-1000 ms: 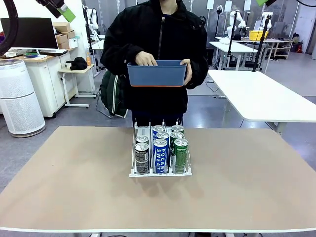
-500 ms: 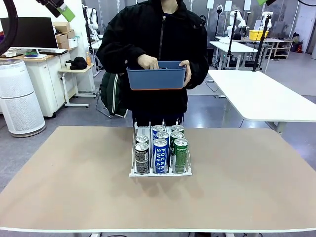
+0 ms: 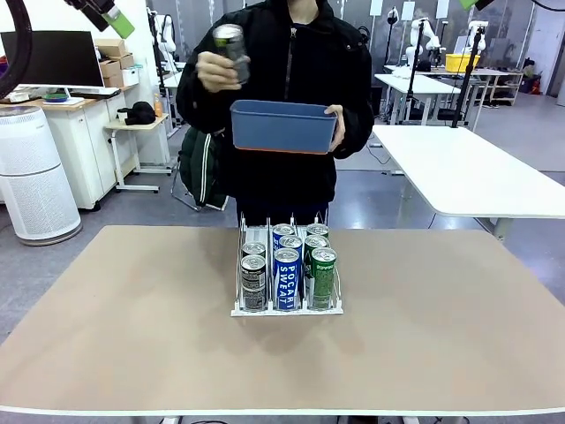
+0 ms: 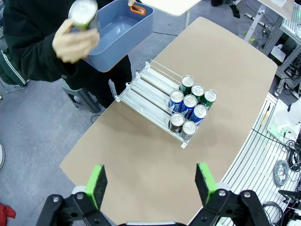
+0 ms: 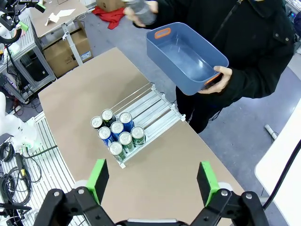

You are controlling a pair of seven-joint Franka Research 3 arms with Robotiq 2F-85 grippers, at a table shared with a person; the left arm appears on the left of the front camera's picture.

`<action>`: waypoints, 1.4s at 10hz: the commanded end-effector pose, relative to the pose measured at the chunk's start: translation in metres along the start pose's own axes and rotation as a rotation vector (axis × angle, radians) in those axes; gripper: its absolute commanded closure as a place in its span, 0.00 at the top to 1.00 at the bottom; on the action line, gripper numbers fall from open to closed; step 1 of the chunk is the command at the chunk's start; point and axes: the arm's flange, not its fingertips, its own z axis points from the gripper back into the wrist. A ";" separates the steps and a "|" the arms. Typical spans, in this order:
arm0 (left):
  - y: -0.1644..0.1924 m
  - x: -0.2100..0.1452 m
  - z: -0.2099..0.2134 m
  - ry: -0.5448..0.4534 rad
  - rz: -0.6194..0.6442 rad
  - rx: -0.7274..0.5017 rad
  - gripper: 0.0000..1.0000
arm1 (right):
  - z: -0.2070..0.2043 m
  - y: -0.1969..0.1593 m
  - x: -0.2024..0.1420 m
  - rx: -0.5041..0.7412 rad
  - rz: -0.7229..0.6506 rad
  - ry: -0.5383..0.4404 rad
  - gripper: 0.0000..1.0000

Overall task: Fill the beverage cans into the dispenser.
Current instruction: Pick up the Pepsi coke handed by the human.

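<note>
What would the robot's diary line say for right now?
person: lifts a dark can above the blue tub | dispenser: eight cans | left hand: open, high up | right hand: open, high up

Both arms hang high; left fingers [image 4: 97,184] and right fingers [image 5: 98,178] spread wide.

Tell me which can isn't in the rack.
The dark can in the person's raised hand, above the blue tub. The other eight stand upright in the dispenser on the table.
</note>
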 end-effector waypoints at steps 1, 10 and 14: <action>0.000 -0.001 0.000 0.000 0.010 -0.002 1.00 | -0.001 0.000 -0.001 0.002 -0.002 0.000 1.00; 0.000 -0.001 0.000 0.000 0.010 -0.002 1.00 | -0.001 0.000 -0.001 0.002 -0.002 0.000 1.00; 0.000 -0.001 0.000 0.000 0.010 -0.002 1.00 | -0.001 0.000 -0.001 0.002 -0.002 0.000 1.00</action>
